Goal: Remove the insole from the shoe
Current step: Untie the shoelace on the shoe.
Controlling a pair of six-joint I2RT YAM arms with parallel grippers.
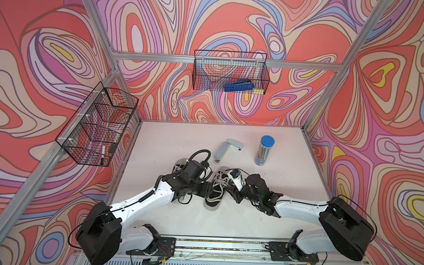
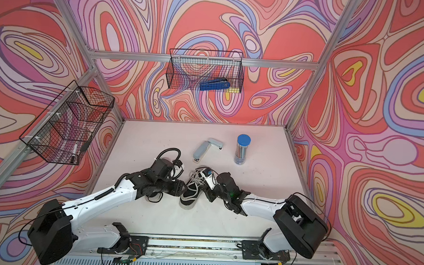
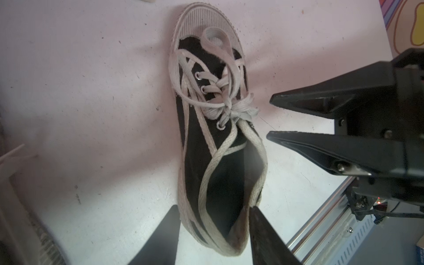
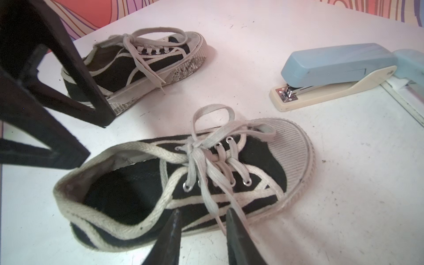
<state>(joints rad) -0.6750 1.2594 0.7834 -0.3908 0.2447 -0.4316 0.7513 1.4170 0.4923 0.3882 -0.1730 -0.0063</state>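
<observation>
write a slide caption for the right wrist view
Right end effector, open, over a laced black shoe; second shoe and blue stapler beyond.

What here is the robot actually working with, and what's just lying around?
In the job: black shoe between the arms, left fingers, right fingers.
Lying about: second shoe, pale blue stapler, blue-lidded tube, back basket, side basket.

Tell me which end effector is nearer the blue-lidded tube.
Right. With the shoe between them, the right end effector is on the side toward the blue-lidded tube; the left end effector is across it, farther off.
</observation>
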